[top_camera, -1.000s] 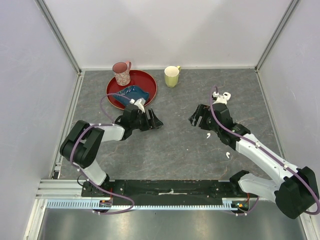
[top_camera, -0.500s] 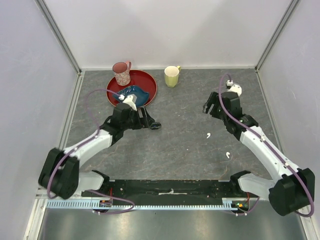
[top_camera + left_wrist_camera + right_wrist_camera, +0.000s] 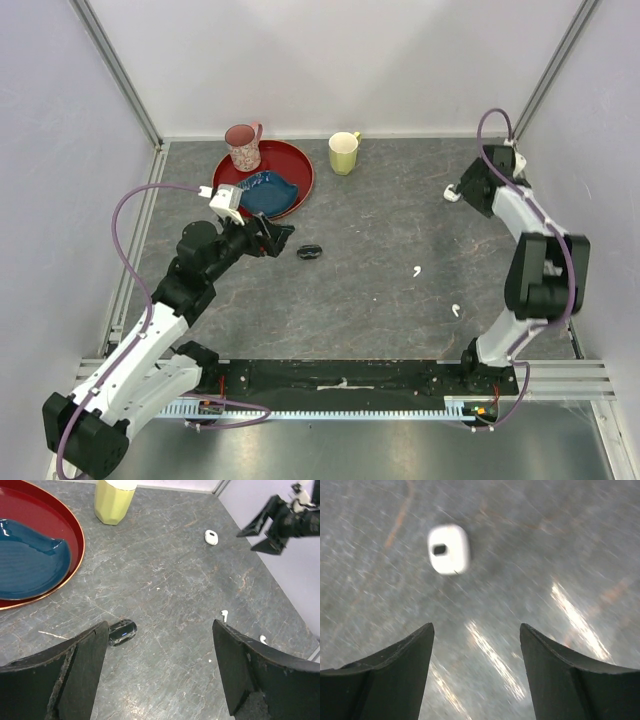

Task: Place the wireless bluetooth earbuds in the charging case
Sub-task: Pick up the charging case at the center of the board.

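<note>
The white charging case (image 3: 448, 549) with its dark centre spot lies on the grey table, a short way ahead of my open, empty right gripper (image 3: 475, 627). From above, the case (image 3: 452, 195) sits at the far right, just left of the right gripper (image 3: 464, 188). Two white earbuds (image 3: 417, 271) (image 3: 455, 311) lie apart on the table, right of centre; the left wrist view shows them too (image 3: 224, 614) (image 3: 262, 639), along with the case (image 3: 211, 537). My left gripper (image 3: 159, 625) is open and empty above the table, left of centre (image 3: 272, 237).
A small black glossy object (image 3: 309, 251) lies just right of the left gripper. A red tray (image 3: 300, 165) with a blue dish (image 3: 265, 190) and a pink mug (image 3: 243, 146) stands at the back left. A yellow mug (image 3: 344, 152) stands at the back.
The right arm swung to the far right, over to the charging case. The left arm drew back to the left and its jaws widened, leaving the black object on the table.
</note>
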Robot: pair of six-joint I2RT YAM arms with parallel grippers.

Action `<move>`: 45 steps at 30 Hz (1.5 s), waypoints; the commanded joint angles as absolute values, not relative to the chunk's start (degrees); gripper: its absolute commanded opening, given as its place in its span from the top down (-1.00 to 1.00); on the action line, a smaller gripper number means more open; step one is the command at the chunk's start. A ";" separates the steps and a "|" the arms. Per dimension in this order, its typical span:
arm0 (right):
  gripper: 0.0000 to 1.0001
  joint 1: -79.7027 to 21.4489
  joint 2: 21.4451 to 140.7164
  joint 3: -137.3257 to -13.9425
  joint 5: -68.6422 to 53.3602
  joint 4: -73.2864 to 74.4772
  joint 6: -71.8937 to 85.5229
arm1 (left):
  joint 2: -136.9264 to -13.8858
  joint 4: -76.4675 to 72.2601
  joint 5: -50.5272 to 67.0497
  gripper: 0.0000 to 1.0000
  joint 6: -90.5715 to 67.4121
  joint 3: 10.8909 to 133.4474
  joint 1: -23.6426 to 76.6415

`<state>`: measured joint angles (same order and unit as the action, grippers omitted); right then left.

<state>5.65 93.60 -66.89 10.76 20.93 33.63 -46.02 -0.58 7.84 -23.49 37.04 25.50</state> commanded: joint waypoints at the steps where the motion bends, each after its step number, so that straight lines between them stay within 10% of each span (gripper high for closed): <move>1: -0.48 5.01 103.95 -80.05 5.11 21.01 31.21 | -45.00 -0.35 9.67 -0.81 -18.99 36.56 25.31; 36: -0.32 1.50 127.09 -97.29 17.22 27.51 20.83 | -43.33 4.57 6.94 -0.83 -16.96 34.36 25.22; 45: 0.51 1.41 126.48 -96.51 16.00 27.69 19.95 | -43.77 4.13 7.12 -0.83 -17.14 33.84 25.22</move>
